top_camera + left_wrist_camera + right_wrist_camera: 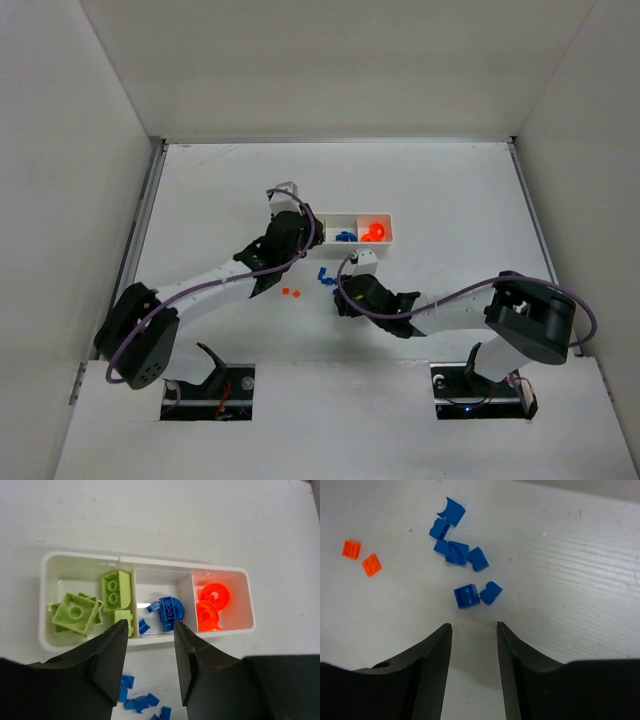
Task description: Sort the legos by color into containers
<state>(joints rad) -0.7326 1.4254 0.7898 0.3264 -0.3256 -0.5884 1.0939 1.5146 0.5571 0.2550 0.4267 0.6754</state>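
**1. Surface and room.** We see a white surface (pixel 450 200) closed in by plain white walls (pixel 60 150) on the left, right and far sides. Both arms reach in from the near edge toward its middle.

**2. Count.** One white tray (pixel 80 566) with three compartments lies on the surface.
- The left compartment (pixel 65 580) holds lime green legos (pixel 75 612). We count at least four; they are stacked, so we cannot give an exact figure.
- The middle compartment (pixel 155 585) holds three blue legos (pixel 170 612), one curved and two small.
- The right compartment (pixel 235 610) holds two round orange-red legos (pixel 216 596).
- On the bare surface outside the tray we count seven loose blue legos (pixel 466 596) in a close cluster.
- Two square orange-red legos (pixel 371 565) lie side by side, apart from that cluster.

**3. Position relative to each claw.**
- The left claw (pixel 148 627) hangs over the near wall of the tray, at the divider between the green and blue compartments. Its jaws stand moderately parted with nothing between them.
- The right claw (pixel 474 629) points at the surface just short of the loose blue cluster. The two nearest blue pieces lie just ahead of its fingertips, in line with the gap. Its jaws stand parted to a similar width and hold nothing.
- In the right wrist view the two orange-red squares lie well to the left of the right claw.
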